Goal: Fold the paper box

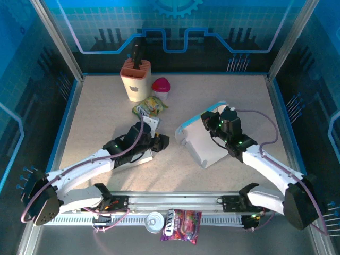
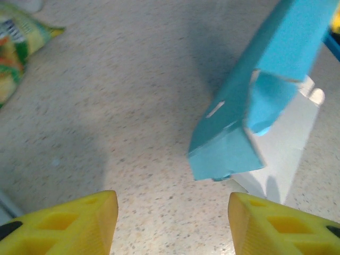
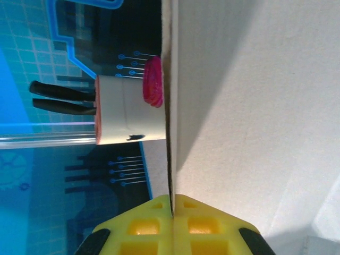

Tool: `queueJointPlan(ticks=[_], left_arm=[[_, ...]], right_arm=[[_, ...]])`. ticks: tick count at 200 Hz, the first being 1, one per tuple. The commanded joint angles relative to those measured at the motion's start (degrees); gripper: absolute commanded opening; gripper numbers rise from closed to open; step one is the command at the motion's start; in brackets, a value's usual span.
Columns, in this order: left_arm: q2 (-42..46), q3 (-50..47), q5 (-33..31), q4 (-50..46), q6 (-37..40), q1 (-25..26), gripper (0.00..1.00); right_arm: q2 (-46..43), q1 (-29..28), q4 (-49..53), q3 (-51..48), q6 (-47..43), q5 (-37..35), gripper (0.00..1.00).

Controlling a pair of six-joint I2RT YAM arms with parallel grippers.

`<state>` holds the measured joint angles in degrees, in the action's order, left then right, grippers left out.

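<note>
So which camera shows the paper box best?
Top external: the whole paper box, white with a blue rim. Left wrist catches its blue corner close up; right wrist, a white panel pinched in the right gripper.

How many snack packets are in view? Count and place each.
2. A yellow-green packet lies by the cream holder; a purple packet lies at the near edge beside a can. Others may be hidden.
</note>
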<state>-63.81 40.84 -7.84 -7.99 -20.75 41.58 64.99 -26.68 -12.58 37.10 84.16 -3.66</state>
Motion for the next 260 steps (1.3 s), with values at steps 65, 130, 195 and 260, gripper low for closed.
queueJointPlan(ticks=[65, 130, 195, 260], left_arm=[[-2.5, -5.0, 2.8, 2.0, -2.4, -5.1, 0.46], [-12.3, -5.2, 5.1, 13.3, 5.4, -5.8, 0.45], [-19.3, -6.9, 9.3, 23.5, 9.7, -5.8, 0.43], [-20.1, -8.3, 11.3, 28.1, 14.2, -2.7, 0.47]], right_arm=[[8.8, 2.2, -18.5, -7.3, 2.7, 7.1, 0.00], [12.0, 4.3, -21.5, -9.9, 1.7, 10.5, 0.00], [13.8, 4.6, -24.0, -10.8, 2.0, 11.2, 0.00], [13.1, 4.4, -23.5, -10.6, 2.3, 11.0, 0.00]])
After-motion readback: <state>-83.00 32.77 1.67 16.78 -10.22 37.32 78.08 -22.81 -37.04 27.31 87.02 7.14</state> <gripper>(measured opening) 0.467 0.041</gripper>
